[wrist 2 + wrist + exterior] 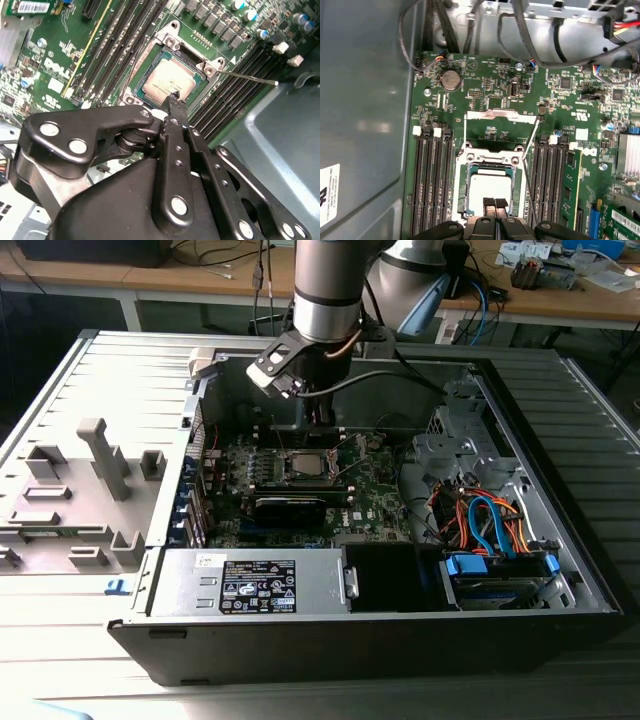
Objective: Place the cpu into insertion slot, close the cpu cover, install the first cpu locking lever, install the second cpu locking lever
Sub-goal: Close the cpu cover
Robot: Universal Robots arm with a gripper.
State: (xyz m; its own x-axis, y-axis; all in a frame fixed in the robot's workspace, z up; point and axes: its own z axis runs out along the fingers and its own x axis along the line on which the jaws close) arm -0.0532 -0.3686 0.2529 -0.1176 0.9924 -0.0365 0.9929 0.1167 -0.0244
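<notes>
Black claw [495, 203], fingers shut together and empty, sits over silvery-grey square cpu [490, 187] seated in dark-rimmed square insertion slot [490, 156].

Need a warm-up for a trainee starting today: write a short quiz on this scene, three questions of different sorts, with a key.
1. True or false: the cpu lies outside the insertion slot.
2. The hand above the cpu has its fingertips: A) spread wide, B) closed together, C) clamped on a cable.
3. Fill in: the cpu cover stands ____, not folded down over the cpu.
Key: 1 false; 2 B; 3 open.
</notes>
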